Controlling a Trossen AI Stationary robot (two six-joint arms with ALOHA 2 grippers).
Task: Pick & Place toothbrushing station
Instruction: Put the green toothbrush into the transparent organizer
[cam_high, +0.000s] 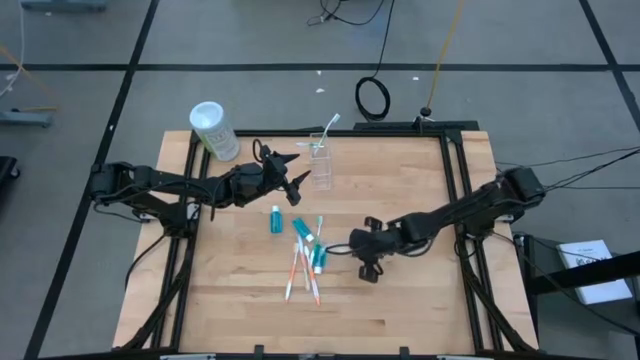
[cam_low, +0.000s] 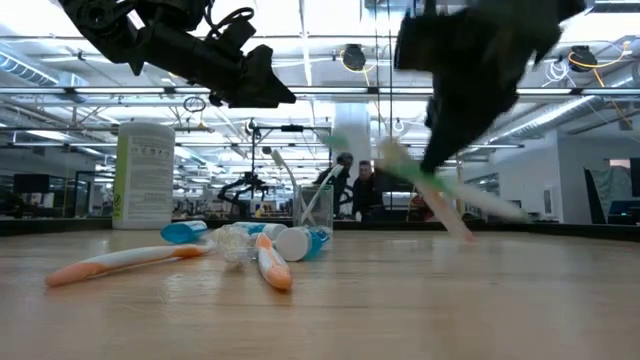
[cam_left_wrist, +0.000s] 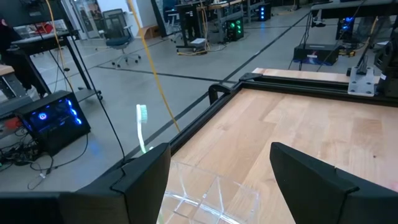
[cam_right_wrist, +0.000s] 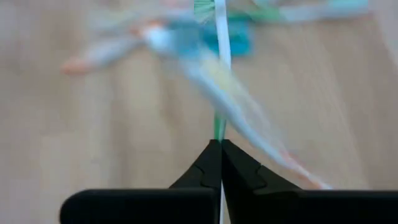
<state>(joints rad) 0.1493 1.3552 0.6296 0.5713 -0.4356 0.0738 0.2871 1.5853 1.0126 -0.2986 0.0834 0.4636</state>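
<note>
Near the middle of the table (cam_high: 420, 300), a green toothbrush (cam_right_wrist: 219, 68) is clamped in the right gripper (cam_right_wrist: 221, 163) beside the heap of orange toothbrushes (cam_high: 300, 275) and toothpaste tubes (cam_high: 276, 220). Two toothbrushes are already stood in the clear cup (cam_high: 321, 165), over which the left gripper (cam_left_wrist: 217, 180) is held open. Most items are left to place.

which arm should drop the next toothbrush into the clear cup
The right. Its gripper is shut on a green toothbrush above the pile. The left gripper hovers open and empty beside the clear cup, so it would first need to fetch one.
</note>
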